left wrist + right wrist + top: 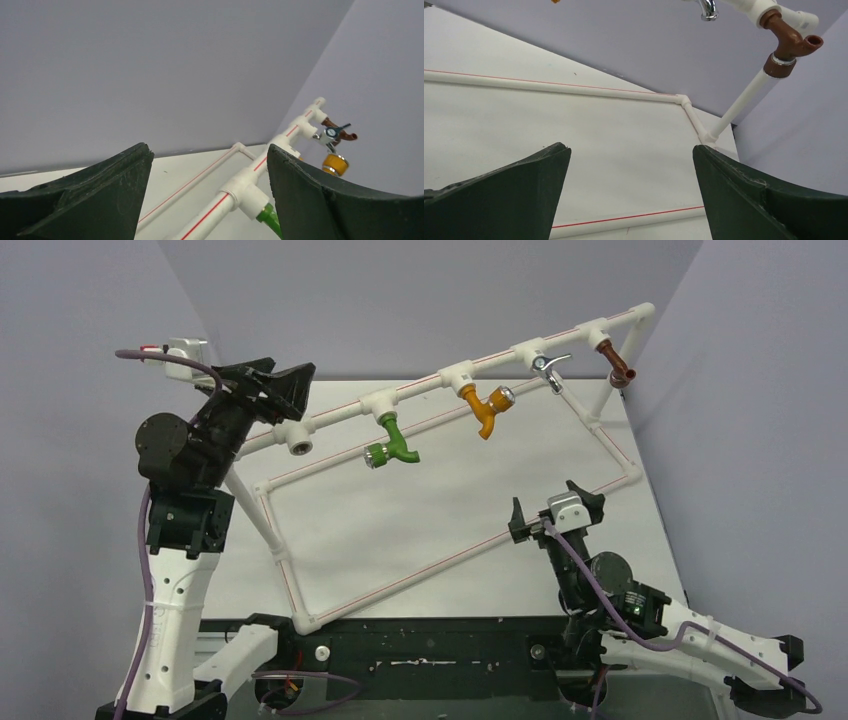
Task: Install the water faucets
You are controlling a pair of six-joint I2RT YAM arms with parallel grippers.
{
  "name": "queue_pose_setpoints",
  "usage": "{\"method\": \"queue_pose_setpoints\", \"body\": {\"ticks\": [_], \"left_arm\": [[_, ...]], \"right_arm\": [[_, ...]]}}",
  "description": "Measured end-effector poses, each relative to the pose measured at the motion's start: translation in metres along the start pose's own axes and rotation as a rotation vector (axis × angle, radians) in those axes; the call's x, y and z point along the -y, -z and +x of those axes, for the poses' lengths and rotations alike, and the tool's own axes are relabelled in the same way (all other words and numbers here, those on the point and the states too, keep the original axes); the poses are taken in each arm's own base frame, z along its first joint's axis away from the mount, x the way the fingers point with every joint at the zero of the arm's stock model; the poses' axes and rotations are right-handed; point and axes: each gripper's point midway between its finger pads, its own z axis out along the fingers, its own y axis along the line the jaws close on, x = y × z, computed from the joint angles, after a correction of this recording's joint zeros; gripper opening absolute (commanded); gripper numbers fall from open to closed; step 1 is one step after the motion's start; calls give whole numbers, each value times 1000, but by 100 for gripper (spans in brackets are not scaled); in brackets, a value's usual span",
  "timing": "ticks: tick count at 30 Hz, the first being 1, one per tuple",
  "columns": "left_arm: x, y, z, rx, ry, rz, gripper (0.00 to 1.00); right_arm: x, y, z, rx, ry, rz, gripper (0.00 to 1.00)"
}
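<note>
Left gripper (288,380) open (near pipe (335,416)), right gripper (552,508) wide open

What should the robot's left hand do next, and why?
Probably draw the left gripper back a little from the white pipe. Its jaws stand open with nothing between them, and the green tap already hangs from that pipe, so there seems to be nothing left there to hold.

A small bright green tap (392,443) with a silver knob hangs from a tee on the raised white pipe (420,387), its bent spout pointing right.
</note>
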Motion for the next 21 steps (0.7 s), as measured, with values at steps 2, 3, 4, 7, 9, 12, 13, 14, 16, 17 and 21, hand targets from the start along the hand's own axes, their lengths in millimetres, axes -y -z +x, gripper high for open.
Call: {"method": "queue_pose_setpoints", "body": {"ticks": [2, 3, 4, 7, 9, 12, 13, 14, 16, 17, 21], "left_arm": [[8, 7, 6, -20, 15, 43, 82], [12, 11, 11, -33, 24, 64, 83], [15, 15, 14, -44, 32, 81, 83], [24, 23, 19, -62, 42, 124, 83], [30, 29, 21, -70, 50, 151, 83], [36, 37, 24, -77, 55, 180, 83], [38, 40, 25, -80, 57, 189, 83], [41, 42, 26, -82, 58, 200, 83], [46, 46, 29, -88, 62, 221, 83], [49, 48, 31, -93, 65, 232, 83], [55, 55, 47, -125, 75, 262, 83]], "right_arm": [[-3, -3, 7, -14, -7, 23, 100], [-5, -6, 11, -23, -5, 32, 100], [-6, -8, 16, -37, 4, 43, 100], [-7, -21, 32, -82, 22, 79, 100], [-3, -35, 45, -122, 25, 112, 100], [10, -56, 69, -179, -5, 160, 100], [15, -62, 80, -202, -21, 176, 100], [20, -67, 92, -224, -42, 190, 100], [31, -74, 112, -258, -86, 220, 100], [38, -76, 122, -275, -114, 241, 100], [60, -82, 159, -321, -198, 325, 100]]}}
